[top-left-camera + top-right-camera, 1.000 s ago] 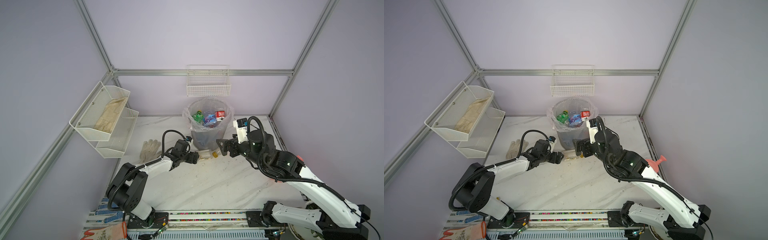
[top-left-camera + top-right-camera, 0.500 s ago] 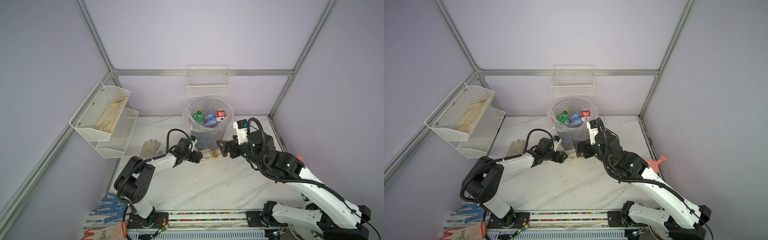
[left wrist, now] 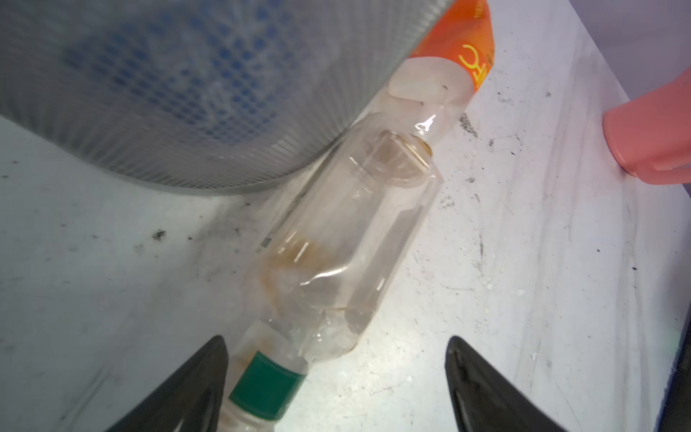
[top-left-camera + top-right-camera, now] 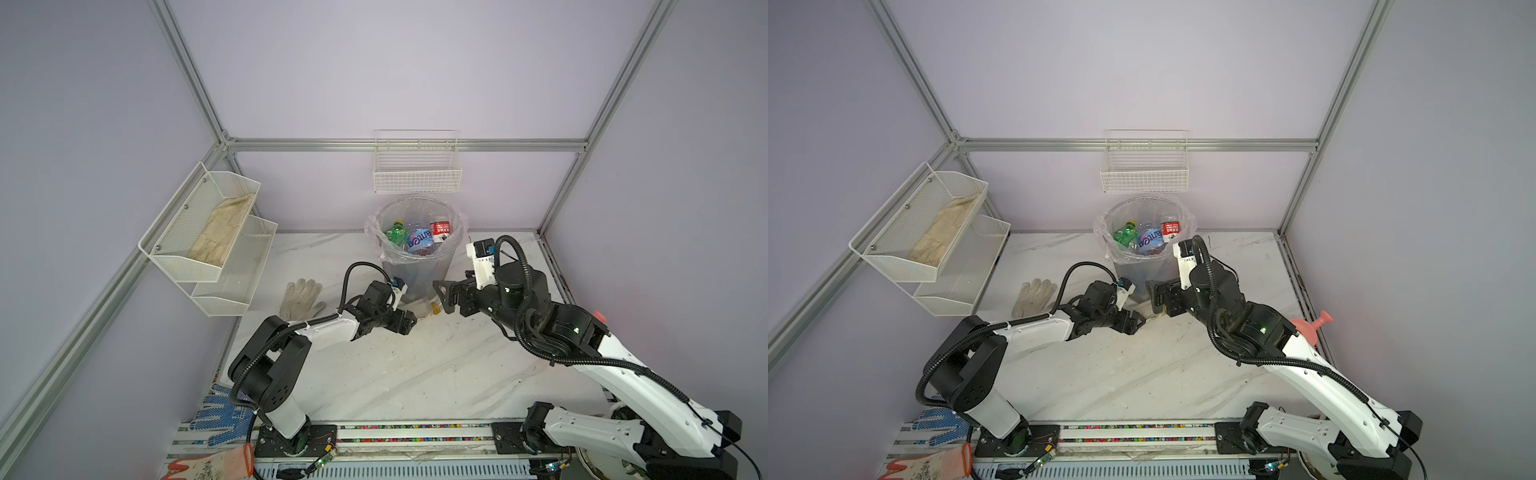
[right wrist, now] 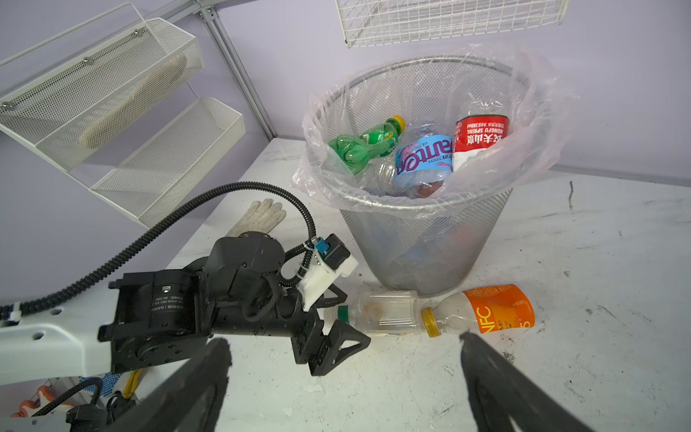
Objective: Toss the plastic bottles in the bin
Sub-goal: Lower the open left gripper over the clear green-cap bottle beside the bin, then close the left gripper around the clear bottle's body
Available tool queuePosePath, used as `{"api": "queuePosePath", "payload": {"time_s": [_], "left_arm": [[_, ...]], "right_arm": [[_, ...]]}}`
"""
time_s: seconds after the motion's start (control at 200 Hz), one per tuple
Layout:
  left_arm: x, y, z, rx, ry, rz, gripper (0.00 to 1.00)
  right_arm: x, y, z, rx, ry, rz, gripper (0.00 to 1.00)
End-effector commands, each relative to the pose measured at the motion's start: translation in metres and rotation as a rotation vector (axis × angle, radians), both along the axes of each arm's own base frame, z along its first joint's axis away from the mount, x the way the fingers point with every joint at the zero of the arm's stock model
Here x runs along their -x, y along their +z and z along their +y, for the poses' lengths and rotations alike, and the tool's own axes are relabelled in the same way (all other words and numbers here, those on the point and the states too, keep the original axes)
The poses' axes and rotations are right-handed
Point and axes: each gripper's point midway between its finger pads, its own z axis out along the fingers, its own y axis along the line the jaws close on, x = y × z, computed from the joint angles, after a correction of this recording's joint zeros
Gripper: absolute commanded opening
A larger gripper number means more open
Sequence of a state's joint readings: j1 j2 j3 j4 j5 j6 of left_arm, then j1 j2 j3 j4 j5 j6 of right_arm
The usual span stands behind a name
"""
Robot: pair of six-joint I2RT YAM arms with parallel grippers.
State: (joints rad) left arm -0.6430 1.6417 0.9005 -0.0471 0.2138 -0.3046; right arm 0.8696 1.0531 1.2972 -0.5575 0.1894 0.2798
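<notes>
1. Closing on the clear bottle (image 3: 347, 239) looks like the step in hand. The left hand (image 3: 336, 342) is spread wide and holds nothing. One finger sits on each side of the bottle's neck end; contact cannot be told.
2. Slide further in first, so the fingers clamp the body and not the narrow neck. A neck grip would likely let it swing.
3. Squeeze gently. The wall looks thin and is already dented, so it may buckle or pop out.
4. Lift straight up before swinging, because the bin (image 5: 411, 239) stands much taller than the bottle. Clear the rim, then let go over the opening.
5. The right hand (image 4: 441, 296) is fully spread and empty, hovering well above the orange bottle (image 5: 486, 308). It is best kept back until the left arm is clear, as the two hands are close.
6. Both bottles lie on their sides on the tabletop (image 5: 561, 262), end to end against the bin's foot. The orange bottle's yellow cap meets the clear bottle's base, touching or just beside.
7. The clear bottle is see-through and ribbed, with a green band at the neck and a brown smear inside. It looks empty, so it is probably light and prone to rolling.
8. A green bottle (image 5: 366, 144), a blue-label bottle (image 5: 422, 157) and a red-label bottle (image 5: 480, 136) top the pile in the bin. Only two bottles show outside it, so the task seems nearly done.
</notes>
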Motion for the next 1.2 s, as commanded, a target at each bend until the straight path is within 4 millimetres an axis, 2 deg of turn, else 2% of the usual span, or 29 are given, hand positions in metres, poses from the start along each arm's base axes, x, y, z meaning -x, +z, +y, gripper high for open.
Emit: {"api": "queuePosePath", "payload": {"time_s": [0.0,0.11,0.2,0.39,0.68,0.985,1.195], "left_arm": [[0.024,0.010,-0.005,0.027,-0.022,0.009,0.89],[0.039,0.022,-0.009,0.053,-0.044,0.008,0.89],[0.040,0.032,-0.006,0.056,-0.044,-0.010,0.89],[0.017,0.039,0.004,-0.012,0.015,-0.060,0.89],[-0.020,0.038,-0.008,-0.075,0.023,-0.140,0.90],[-0.036,0.042,-0.020,-0.083,0.012,-0.167,0.90],[-0.041,0.034,-0.023,-0.110,-0.004,-0.169,0.89]], "right_arm": [[0.001,0.006,0.001,-0.017,0.001,-0.011,0.98],[0.001,0.007,-0.002,-0.016,-0.004,-0.014,0.98],[0.001,0.006,-0.001,-0.018,-0.004,-0.014,0.98],[0.003,0.006,-0.002,-0.026,0.002,-0.011,0.98],[0.011,0.010,-0.016,-0.035,-0.023,-0.014,0.97],[0.010,0.007,-0.017,-0.031,-0.028,-0.012,0.97],[0.007,0.004,-0.012,-0.025,-0.024,-0.006,0.97]]}}
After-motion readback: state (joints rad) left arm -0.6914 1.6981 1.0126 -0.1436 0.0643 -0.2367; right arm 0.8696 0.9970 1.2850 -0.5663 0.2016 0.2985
